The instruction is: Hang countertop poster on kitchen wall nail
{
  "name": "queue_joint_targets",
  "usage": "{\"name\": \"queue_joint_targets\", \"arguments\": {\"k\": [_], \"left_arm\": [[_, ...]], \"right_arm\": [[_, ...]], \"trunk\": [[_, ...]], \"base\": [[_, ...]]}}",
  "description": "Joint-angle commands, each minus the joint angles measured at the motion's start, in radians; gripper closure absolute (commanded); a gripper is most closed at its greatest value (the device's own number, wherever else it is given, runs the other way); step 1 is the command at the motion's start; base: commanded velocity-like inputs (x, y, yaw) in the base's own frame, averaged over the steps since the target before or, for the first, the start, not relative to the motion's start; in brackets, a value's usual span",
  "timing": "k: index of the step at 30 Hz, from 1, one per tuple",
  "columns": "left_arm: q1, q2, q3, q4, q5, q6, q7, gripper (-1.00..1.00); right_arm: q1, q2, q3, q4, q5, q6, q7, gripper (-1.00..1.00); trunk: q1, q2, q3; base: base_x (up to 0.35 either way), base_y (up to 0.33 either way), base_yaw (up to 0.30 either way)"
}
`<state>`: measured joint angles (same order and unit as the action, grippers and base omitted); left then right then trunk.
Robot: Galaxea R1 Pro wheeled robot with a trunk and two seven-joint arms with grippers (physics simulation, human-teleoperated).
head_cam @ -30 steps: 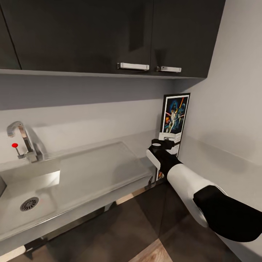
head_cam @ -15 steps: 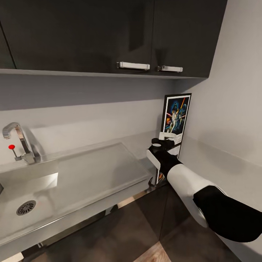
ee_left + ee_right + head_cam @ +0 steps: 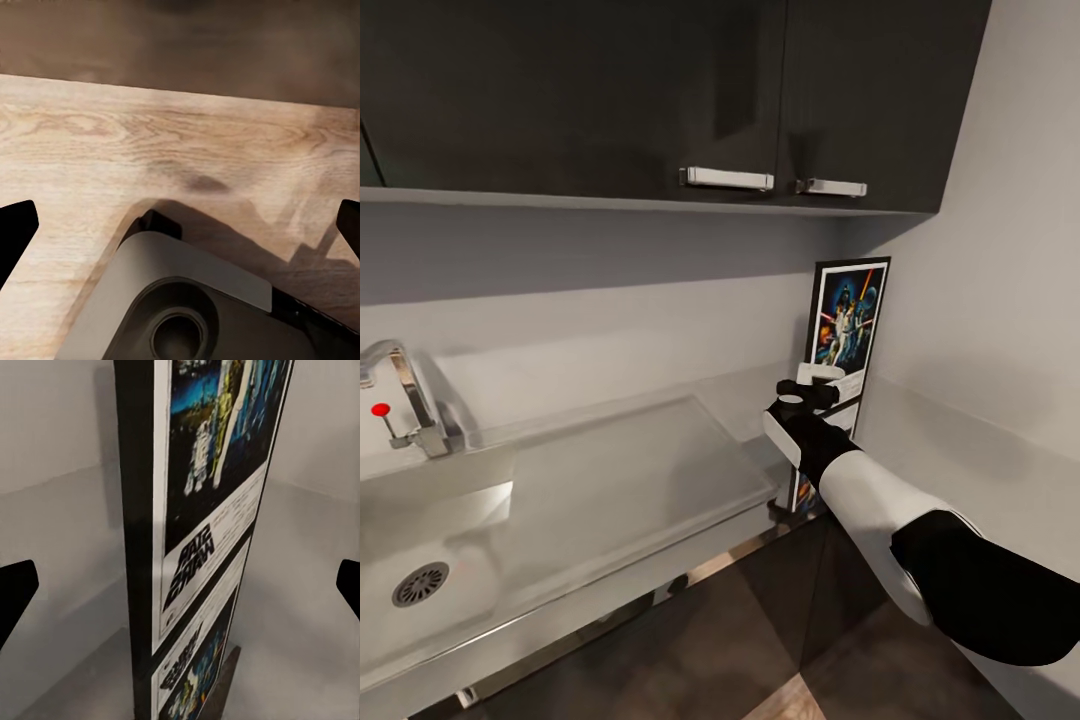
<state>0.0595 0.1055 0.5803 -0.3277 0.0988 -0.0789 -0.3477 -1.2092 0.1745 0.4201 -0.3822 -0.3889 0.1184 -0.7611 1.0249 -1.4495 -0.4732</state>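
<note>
My right pincer (image 3: 822,388) is reached out to the poster (image 3: 846,325), level with its white title strip; from the right wrist view both fingertips (image 3: 16,592) stand wide apart at the frame edges with the poster (image 3: 202,532) between them and untouched, so I log it as fully spread and holding nothing. The poster stands upright on the countertop (image 3: 610,470) in the corner where the two walls meet, its reflection showing on the grey surface below. My left pincer (image 3: 180,225) is likewise spread wide, empty, pointing down at the wood floor (image 3: 90,142). Further along the countertop I note the sink (image 3: 430,560) and tap (image 3: 400,395), with dark cabinets (image 3: 660,90) overhead.
</note>
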Motion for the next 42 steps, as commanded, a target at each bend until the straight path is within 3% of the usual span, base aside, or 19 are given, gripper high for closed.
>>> {"name": "queue_joint_targets", "arguments": {"k": [1,6,15,27,42], "left_arm": [[0.0,0.0,0.002,-0.001,0.01,0.002,-0.007,-1.0],[0.0,0.0,0.002,-0.001,0.01,0.002,-0.007,-1.0],[0.0,-0.001,0.002,-0.001,0.01,0.002,-0.007,-1.0],[0.0,-0.001,0.002,0.0,0.01,0.001,-0.007,-1.0],[0.0,-0.001,0.003,0.002,0.009,-0.047,-0.008,-1.0]], "right_arm": [[-0.001,0.0,0.006,0.0,-0.001,0.01,-0.006,-1.0],[-0.002,0.0,0.007,0.001,-0.004,0.012,-0.006,-1.0],[-0.007,0.0,0.009,0.003,-0.052,0.021,0.005,-1.0],[-0.063,0.0,0.008,0.008,-0.054,0.021,0.01,-1.0],[-0.072,-0.006,0.002,0.007,-0.051,0.019,-0.004,-1.0]], "trunk": [[0.0,-0.001,-0.001],[0.0,-0.001,-0.007],[0.0,-0.001,-0.021],[0.0,-0.001,-0.04],[0.0,-0.001,-0.056]], "base": [[0.045,0.0,0.0],[0.019,0.0,0.0],[0.002,0.0,0.056],[0.0,0.0,0.121],[0.0,0.0,0.083]]}}
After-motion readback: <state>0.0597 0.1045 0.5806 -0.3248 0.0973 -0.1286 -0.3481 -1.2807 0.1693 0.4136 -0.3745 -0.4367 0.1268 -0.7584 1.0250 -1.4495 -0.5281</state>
